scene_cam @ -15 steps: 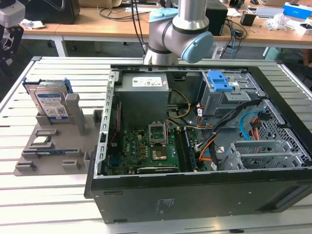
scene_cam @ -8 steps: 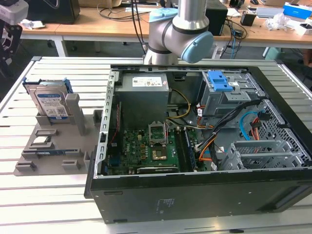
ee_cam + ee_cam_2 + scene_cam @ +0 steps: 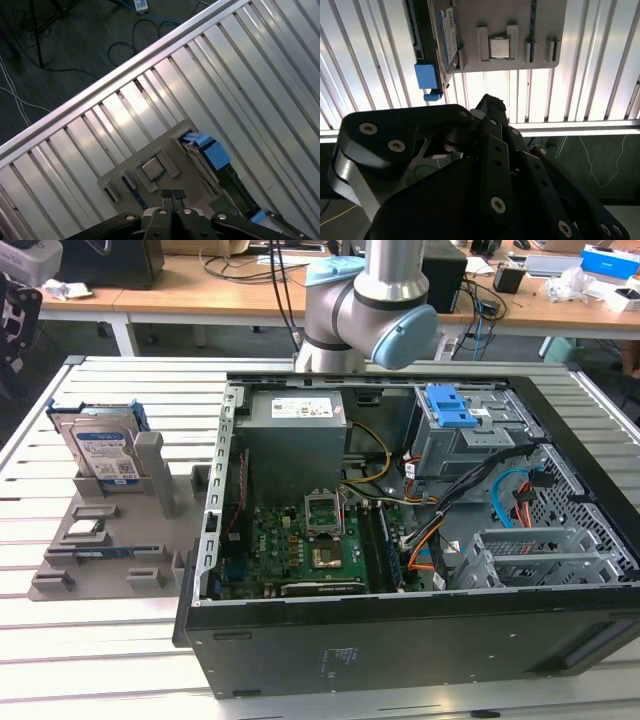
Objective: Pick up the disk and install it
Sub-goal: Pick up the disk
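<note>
The disk (image 3: 100,448) stands on edge in a grey holder (image 3: 110,565) on the slatted table, at the exterior view's left. It is a silver drive with a white-and-blue label, clipped in a blue frame. In both wrist views I look down on its top edge (image 3: 196,152) (image 3: 447,35) and the blue frame (image 3: 214,151) (image 3: 427,77). My gripper (image 3: 172,193) hangs well above the holder, apart from the disk. Its two fingertips are pressed together with nothing between them.
An open computer case (image 3: 400,640) lies to the exterior view's right of the holder, with a grey bay topped by a blue latch (image 3: 450,405) and a grey power supply (image 3: 295,420). A processor chip (image 3: 152,169) sits in the holder. The arm (image 3: 370,300) rises behind the case.
</note>
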Controlling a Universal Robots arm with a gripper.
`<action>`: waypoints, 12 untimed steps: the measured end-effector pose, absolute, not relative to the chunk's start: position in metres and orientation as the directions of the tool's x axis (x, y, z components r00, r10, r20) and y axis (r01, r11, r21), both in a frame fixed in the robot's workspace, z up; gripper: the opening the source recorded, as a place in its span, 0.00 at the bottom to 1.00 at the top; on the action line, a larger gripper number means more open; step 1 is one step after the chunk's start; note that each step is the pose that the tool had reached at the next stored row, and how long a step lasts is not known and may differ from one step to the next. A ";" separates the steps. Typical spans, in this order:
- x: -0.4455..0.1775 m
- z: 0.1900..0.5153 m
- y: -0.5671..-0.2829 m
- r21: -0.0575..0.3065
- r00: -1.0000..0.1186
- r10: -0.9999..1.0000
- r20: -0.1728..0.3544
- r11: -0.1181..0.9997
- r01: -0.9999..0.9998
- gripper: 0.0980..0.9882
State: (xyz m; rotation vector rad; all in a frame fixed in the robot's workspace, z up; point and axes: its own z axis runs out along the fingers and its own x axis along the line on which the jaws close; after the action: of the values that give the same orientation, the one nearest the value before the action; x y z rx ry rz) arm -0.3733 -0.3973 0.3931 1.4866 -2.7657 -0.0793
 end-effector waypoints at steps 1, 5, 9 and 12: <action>-0.373 0.393 -0.397 0.045 -0.540 -0.841 -0.023 0.539 -0.841 0.01; -0.373 0.393 -0.397 0.045 -0.493 -0.869 -0.023 0.492 -0.869 0.01; -0.373 0.393 -0.397 0.045 -0.441 -0.897 -0.023 0.440 -0.897 0.01; -0.373 0.393 -0.397 0.045 -0.403 -0.915 -0.023 0.402 -0.915 0.01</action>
State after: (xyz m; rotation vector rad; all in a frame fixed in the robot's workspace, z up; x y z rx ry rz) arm -0.3733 -0.3973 0.3931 1.7134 -2.6260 -0.0789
